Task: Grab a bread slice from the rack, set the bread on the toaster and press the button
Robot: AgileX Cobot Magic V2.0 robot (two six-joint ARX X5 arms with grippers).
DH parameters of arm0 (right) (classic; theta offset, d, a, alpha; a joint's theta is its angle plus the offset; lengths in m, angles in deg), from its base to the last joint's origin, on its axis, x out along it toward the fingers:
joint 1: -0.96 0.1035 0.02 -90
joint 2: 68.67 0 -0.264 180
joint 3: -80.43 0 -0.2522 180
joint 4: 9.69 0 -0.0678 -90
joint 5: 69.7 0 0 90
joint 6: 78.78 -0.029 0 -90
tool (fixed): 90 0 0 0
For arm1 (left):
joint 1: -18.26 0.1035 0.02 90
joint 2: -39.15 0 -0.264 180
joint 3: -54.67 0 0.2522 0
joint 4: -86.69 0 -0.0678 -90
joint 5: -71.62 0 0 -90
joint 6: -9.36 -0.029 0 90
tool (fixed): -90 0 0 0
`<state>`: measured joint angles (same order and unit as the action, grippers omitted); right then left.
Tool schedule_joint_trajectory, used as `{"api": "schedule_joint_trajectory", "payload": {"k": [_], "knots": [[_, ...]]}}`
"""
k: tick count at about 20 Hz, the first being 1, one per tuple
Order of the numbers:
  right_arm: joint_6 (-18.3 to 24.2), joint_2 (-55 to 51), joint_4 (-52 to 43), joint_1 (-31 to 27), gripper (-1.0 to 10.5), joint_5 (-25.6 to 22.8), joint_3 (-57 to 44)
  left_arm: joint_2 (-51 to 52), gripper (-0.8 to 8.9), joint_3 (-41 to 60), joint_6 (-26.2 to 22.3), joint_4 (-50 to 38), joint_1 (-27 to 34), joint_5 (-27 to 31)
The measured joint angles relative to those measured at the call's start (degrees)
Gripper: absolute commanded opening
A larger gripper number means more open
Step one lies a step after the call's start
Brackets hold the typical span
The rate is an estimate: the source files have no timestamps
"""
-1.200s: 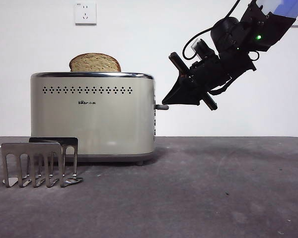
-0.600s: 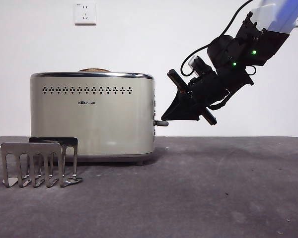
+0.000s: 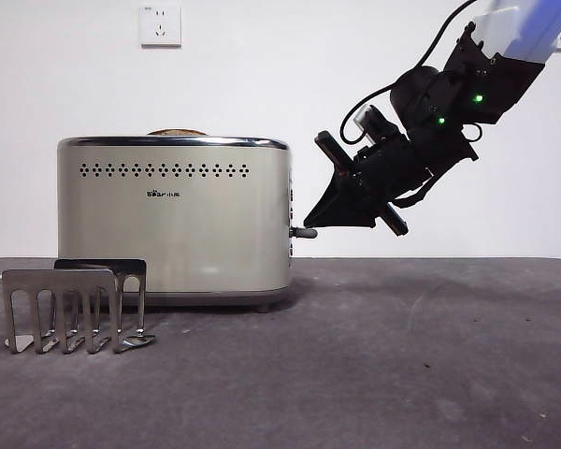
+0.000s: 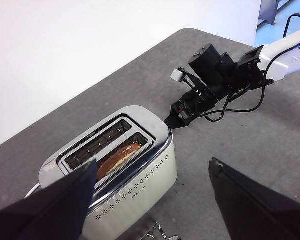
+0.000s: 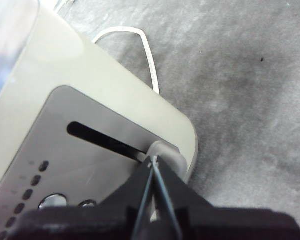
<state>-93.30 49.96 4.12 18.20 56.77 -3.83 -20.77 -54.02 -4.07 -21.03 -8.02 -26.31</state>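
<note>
The right gripper (image 3: 310, 221) has its jaws pressed together, and its tip sits on the grey lever (image 3: 305, 231), low on the side of the toaster (image 3: 174, 220). The slice of bread (image 4: 119, 158) is down inside a slot. The rack (image 3: 73, 306) stands in front. The left gripper (image 4: 150, 200) hangs spread wide above the toaster.

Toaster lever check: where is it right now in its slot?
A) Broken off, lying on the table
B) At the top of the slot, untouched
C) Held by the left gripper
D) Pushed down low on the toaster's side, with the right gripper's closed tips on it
D: the lever sits low on the toaster, the right gripper rests shut on it, and the bread has sunk into the slot.
</note>
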Motion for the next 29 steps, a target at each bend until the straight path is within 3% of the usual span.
{"api": "schedule_joint_trajectory", "payload": {"k": [7,11,15,22,25,29], "knots": [[-0.02,-1.05,0.94,0.00,-0.1,1.27,-0.04,-0.02,3.77,0.00,0.00,0.04,0.00,0.00],[0.11,-9.88,4.50,0.00,-0.1,0.81,-0.50,-0.02,3.77,0.00,0.00,0.22,0.00,0.00],[4.79,-23.08,19.23,0.00,-0.1,0.83,-0.50,0.00,3.77,0.00,0.00,1.31,0.00,-0.02],[19.65,-42.07,54.14,2.32,-0.1,0.83,-0.50,0.00,3.73,0.00,0.00,8.46,0.00,-0.22],[22.97,-47.89,62.23,3.56,-0.1,0.81,-0.50,0.00,3.72,0.00,0.00,11.76,0.00,-2.19],[24.41,-53.20,67.67,3.80,-0.1,0.81,-0.50,0.00,3.72,0.00,0.00,14.86,0.00,-2.82]]}}
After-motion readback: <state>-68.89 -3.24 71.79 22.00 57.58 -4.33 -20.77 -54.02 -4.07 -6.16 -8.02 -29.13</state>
